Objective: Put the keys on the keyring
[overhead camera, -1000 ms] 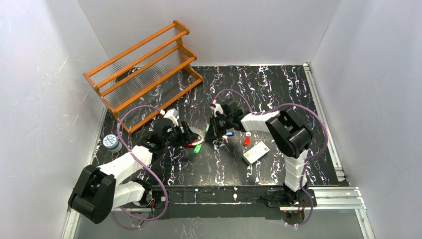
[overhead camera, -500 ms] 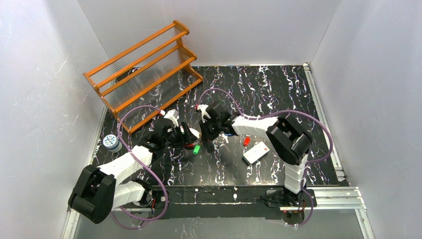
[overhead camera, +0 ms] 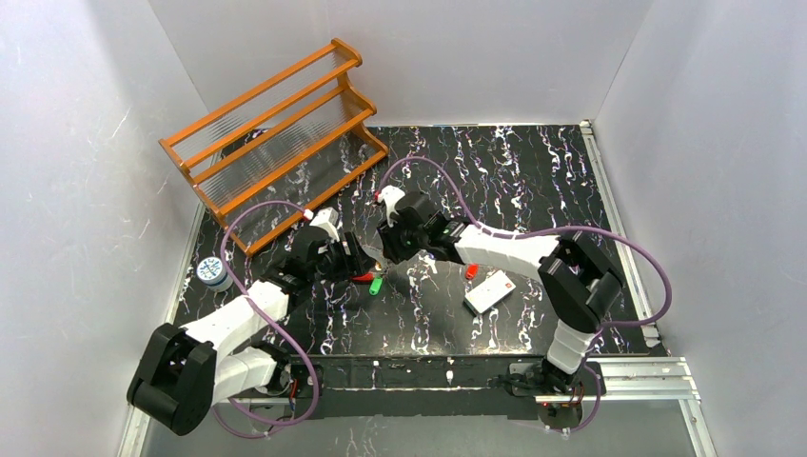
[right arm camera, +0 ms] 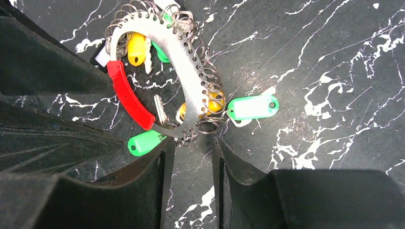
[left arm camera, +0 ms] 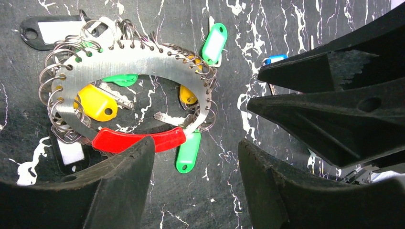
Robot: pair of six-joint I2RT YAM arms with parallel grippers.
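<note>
The orange slatted rack (overhead camera: pixel 276 133) is standing far left. The keyring (left arm camera: pixel 138 61), a flat silver crescent strung with wire loops and joined to a glossy red plastic arc (left arm camera: pixel 138 140), is lying mid-table, with several yellow-, green- and black-tagged keys clustering around it. The left gripper (left arm camera: pixel 196 145) is hanging released at the arc. The right gripper (right arm camera: pixel 191 140), clenched and lower a second ago, is now standing parted beside the ring's right edge.

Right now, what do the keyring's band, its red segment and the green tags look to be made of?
The keyring band looks like brushed steel: flat, silver, streaky sheen, edge holes carrying small wire loops. Its red segment seems glossy plastic or rubber; the look leaves that open. The green tags look like moulded plastic, smooth with soft highlights.
</note>
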